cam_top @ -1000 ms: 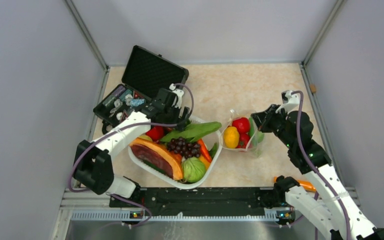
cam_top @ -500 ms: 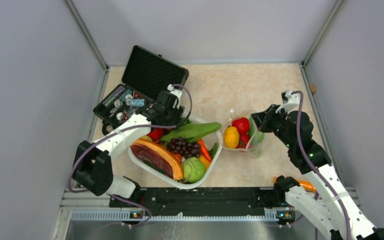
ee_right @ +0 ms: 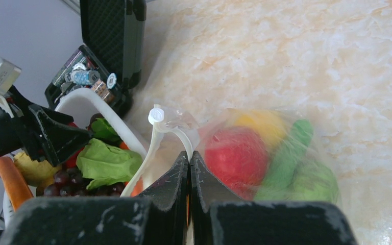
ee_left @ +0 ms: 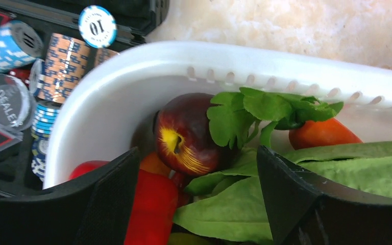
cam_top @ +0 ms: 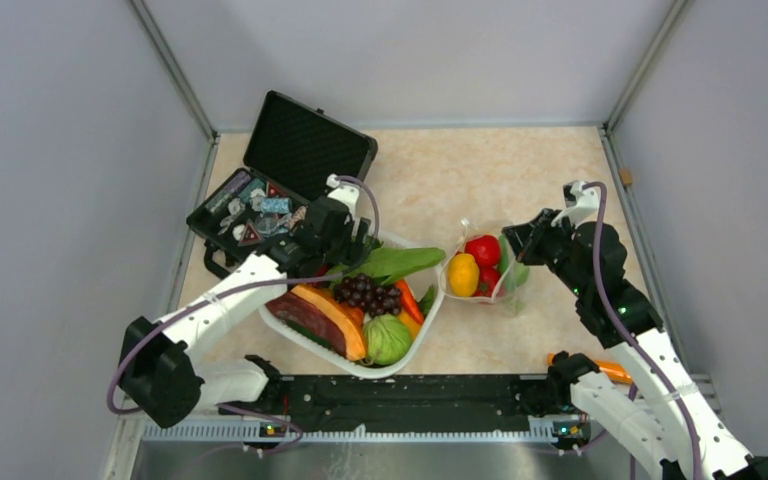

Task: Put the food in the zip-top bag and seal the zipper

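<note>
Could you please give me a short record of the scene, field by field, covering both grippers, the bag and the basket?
left gripper: open, poised over the red apple in the white basket
right gripper: shut on the mouth edge of the zip-top bag
bag position: on the table, right of the basket, mouth appears open
in the bag: red tomato, yellow lemon, green pieces
also in the basket: grapes, papaya slice, green leaf
black case: open, behind the basket, holding poker chips
</note>
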